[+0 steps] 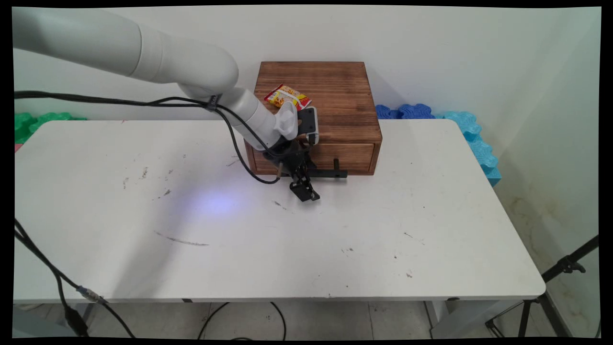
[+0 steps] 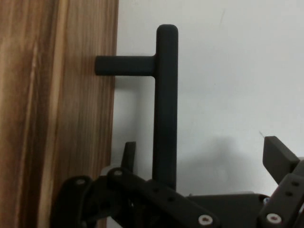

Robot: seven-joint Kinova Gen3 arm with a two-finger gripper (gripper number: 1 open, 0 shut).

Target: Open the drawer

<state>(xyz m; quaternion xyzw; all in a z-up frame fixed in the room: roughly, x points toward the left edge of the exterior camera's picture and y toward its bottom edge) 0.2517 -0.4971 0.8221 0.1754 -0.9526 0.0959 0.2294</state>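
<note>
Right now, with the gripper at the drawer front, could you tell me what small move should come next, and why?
Probably close the fingers. In the hand view the black bar handle of the wooden box's drawer runs between the gripper's open fingers, one on each side and neither touching it, so the grip looks lined up but not yet made.

So there's a table (image 1: 383, 230) with a wooden drawer box (image 1: 335, 96) sitting at its far edge, roughly mid-width, backed up near the wall, and a snack packet (image 1: 286, 97) lying on top of the box toward its left side. The drawer front faces the near side, with its bar handle (image 2: 165, 104) sticking out just in front of it and running along it. The gripper (image 1: 306, 184) sits right in front of the drawer near the handle's middle, one finger (image 2: 128, 154) between bar and drawer front, the other out on the near side.
</note>
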